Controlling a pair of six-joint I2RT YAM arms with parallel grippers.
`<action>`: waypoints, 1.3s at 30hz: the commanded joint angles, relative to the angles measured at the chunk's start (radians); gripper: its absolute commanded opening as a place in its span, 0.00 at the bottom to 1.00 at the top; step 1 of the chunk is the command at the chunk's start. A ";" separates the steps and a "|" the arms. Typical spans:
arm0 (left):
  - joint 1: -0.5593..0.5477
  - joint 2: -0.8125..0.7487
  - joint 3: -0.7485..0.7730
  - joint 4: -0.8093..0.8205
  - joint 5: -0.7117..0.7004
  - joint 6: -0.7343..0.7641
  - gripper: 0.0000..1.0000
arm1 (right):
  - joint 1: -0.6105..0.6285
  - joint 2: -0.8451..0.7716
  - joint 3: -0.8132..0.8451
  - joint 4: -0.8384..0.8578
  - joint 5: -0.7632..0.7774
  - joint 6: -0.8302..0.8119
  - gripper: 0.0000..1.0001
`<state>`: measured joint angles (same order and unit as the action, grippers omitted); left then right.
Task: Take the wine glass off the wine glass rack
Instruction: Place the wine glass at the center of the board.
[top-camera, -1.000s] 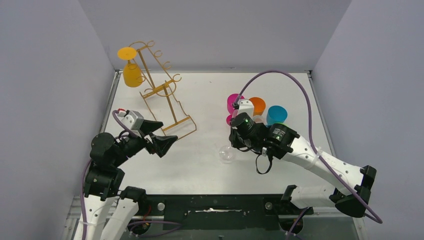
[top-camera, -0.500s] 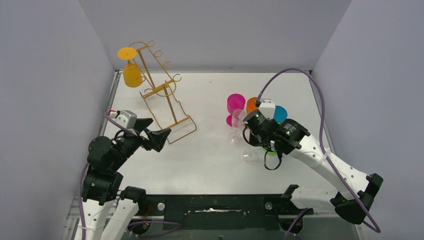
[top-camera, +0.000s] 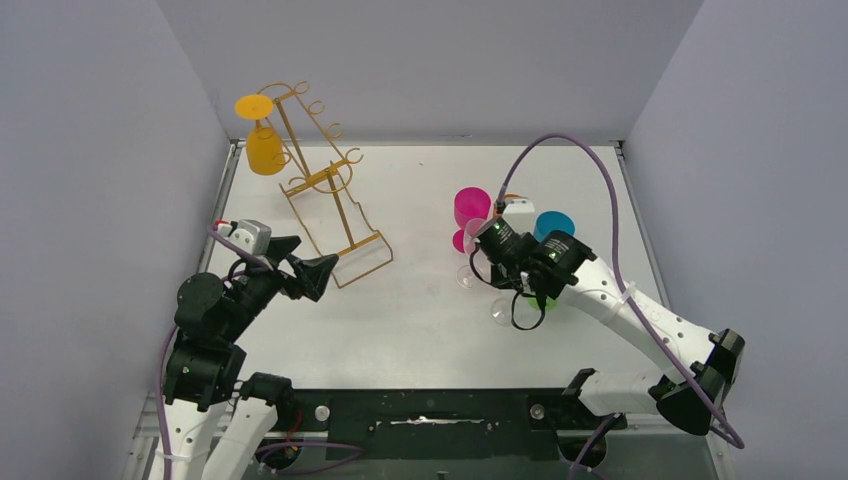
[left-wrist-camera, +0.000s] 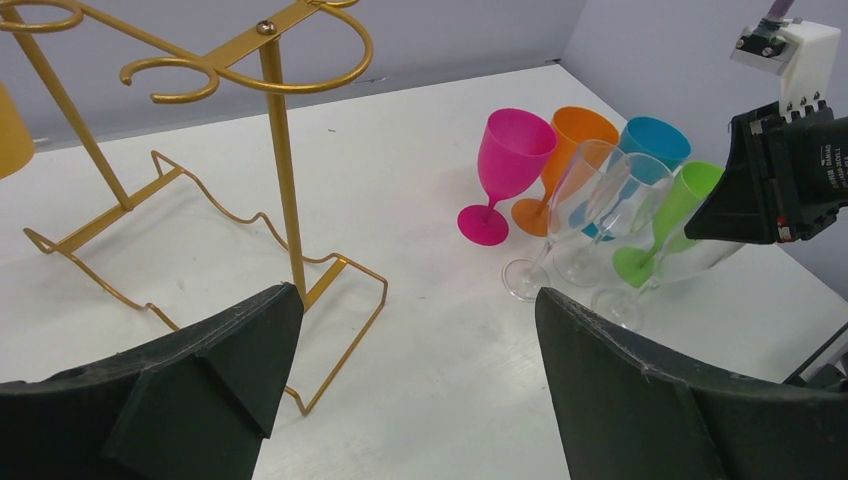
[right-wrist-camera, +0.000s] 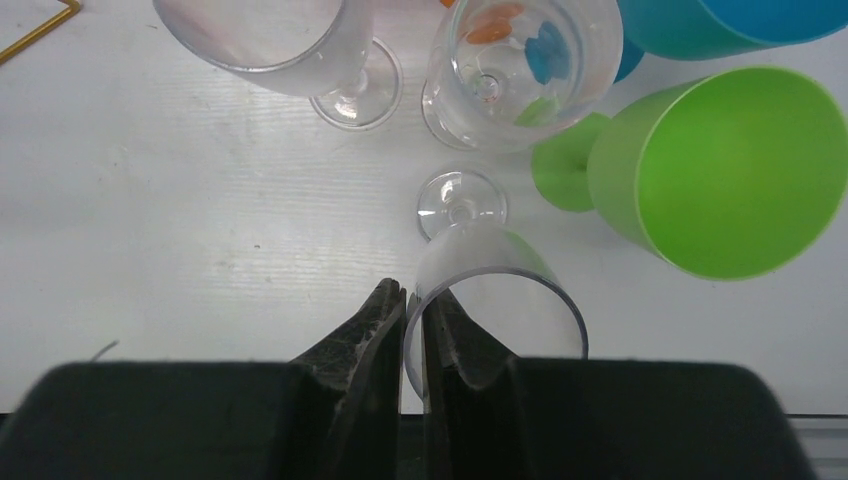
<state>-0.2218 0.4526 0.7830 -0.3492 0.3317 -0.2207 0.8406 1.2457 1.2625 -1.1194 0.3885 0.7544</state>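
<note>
on the white table (top-camera: 400, 330), the gold wine glass rack (left-wrist-camera: 283, 170) stands at the far left. a yellow glass (top-camera: 265, 150) hangs upside down from a top hook, its foot caught in the loop so the bowl dangles free. the left gripper (left-wrist-camera: 415, 325) sits high beside the rack, fingers spread wide and empty, apparently parked clear of the work. well apart from the rack, a pink glass (left-wrist-camera: 510, 150), an orange glass (left-wrist-camera: 580, 130), a blue glass (left-wrist-camera: 655, 140), a green glass (right-wrist-camera: 730, 170) and two clear glasses (left-wrist-camera: 585, 185) stand bunched together (a drop-off corner, by the look of it). the right gripper (right-wrist-camera: 410, 300) pinches the rim of a clear wine glass (right-wrist-camera: 500, 300), one finger inside the bowl and one outside. it holds the glass tilted just beside the green one; whether its foot rests on the table i cannot tell.
</note>
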 joint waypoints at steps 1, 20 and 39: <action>-0.003 -0.008 0.041 0.014 -0.023 0.011 0.88 | -0.047 -0.012 -0.016 0.101 0.008 -0.056 0.03; -0.003 -0.002 0.032 0.060 -0.009 -0.013 0.88 | -0.117 -0.023 -0.016 0.131 -0.166 -0.105 0.07; -0.003 0.001 0.055 0.017 -0.024 0.012 0.88 | -0.117 0.035 0.060 0.075 -0.125 -0.122 0.35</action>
<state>-0.2218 0.4534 0.7864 -0.3584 0.3164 -0.2237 0.7269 1.2793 1.2720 -1.0431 0.2363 0.6422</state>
